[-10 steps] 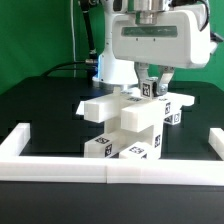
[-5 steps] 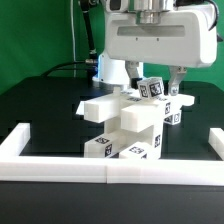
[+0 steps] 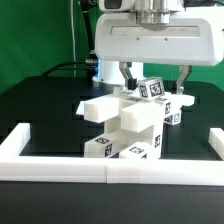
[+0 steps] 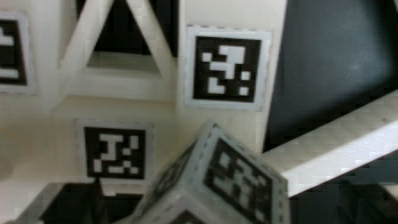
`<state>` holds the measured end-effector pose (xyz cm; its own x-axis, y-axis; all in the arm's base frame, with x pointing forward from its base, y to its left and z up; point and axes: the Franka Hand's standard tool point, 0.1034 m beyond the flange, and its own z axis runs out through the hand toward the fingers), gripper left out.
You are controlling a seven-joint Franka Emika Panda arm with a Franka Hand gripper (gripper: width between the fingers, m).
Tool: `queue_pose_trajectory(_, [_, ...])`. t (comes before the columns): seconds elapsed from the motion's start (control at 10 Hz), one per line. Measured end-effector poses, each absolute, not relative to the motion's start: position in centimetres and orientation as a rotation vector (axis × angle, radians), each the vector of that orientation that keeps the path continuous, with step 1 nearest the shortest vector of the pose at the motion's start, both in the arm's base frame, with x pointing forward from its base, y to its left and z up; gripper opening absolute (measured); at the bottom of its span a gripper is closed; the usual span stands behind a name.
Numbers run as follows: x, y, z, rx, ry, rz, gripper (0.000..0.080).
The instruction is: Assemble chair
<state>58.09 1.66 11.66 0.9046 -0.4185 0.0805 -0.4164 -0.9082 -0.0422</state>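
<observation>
The chair parts stand stacked as one white blocky cluster (image 3: 130,122) in the middle of the black table. Tagged blocks sit at its base (image 3: 132,150). A long white block (image 3: 100,107) juts toward the exterior view's left. A small tagged cube-like piece (image 3: 152,89) rests tilted on top of the cluster. It also shows in the wrist view (image 4: 222,185), with tagged slabs (image 4: 222,65) beyond it. My gripper (image 3: 157,80) hangs just above the cube, open and empty. Its fingers (image 3: 128,76) stand wide apart on either side of the cube and do not touch it.
A low white border wall (image 3: 60,166) runs along the front, with side walls running back at the exterior view's left (image 3: 14,140) and right (image 3: 214,140). A green backdrop stands behind the table. The robot's base (image 3: 108,70) stands behind the cluster.
The fingers were shut round the small tagged cube. They have opened wide. The cube stays on top of the cluster.
</observation>
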Motion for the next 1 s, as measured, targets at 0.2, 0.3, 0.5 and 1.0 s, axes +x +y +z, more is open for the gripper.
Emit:
queue_pose_trajectory(0.2, [58.10, 1.65, 11.68, -3.081, 0.488, -0.140, 0.0648])
queue_pose_trajectory(0.3, [58.10, 1.65, 11.67, -3.092, 0.425, -0.140, 0.0648])
queue_pose_trajectory(0.5, [58.09, 1.71, 11.67, -3.119, 0.243, -0.141, 0.0648])
queue_pose_trajectory(1.0, [58.13, 1.42, 11.78, -3.144, -0.321, -0.140, 0.0648])
